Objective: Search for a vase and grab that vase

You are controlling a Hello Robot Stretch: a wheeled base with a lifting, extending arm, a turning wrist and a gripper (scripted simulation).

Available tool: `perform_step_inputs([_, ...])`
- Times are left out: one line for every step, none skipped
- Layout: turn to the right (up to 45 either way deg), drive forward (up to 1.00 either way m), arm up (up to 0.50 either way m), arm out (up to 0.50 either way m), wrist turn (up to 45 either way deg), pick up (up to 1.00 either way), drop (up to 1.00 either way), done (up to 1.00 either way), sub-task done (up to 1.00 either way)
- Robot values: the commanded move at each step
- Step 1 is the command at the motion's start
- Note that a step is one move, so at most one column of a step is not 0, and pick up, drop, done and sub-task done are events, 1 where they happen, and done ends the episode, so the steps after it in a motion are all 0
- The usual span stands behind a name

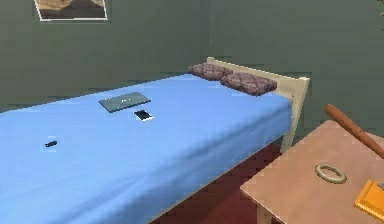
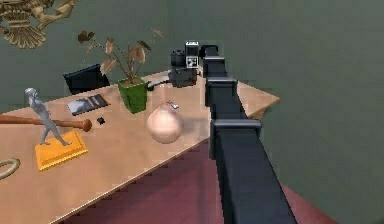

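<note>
A round pinkish vase (image 2: 165, 125) sits on the wooden table (image 2: 120, 165), close to the left of the dark arm bar. The arm rises from the bottom edge of the arm side view and ends over the table's far part, where the gripper (image 2: 178, 70) shows as a dark body beside the white marked squares. The tabletop and small items lie behind the gripper, so I cannot tell whether it holds anything. The vase lies nearer to me than the gripper's end.
On the table stand a plant in a green pot (image 2: 131, 93), a grey figurine (image 2: 46, 120) on an orange book, a bat (image 2: 30, 119), a dark flat item (image 2: 86, 78) and a ring (image 1: 331, 173). A blue bed (image 1: 130, 130) with pillows (image 1: 232, 78) occupies the forward view.
</note>
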Motion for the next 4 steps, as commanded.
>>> perform_step_inputs([0.0, 0.0, -0.24, 0.0, 0.0, 0.0, 0.0, 0.0, 0.0])
perform_step_inputs([0.0, 0.0, 0.0, 0.0, 0.0, 1.0, 0.0, 0.0, 0.0])
perform_step_inputs([0.0, 0.0, 0.1, 0.0, 0.0, 0.0, 0.0, 0.0, 0.0])
perform_step_inputs([0.0, 0.0, 0.0, 0.0, 0.0, 0.0, 0.0, 1.0, 0.0])
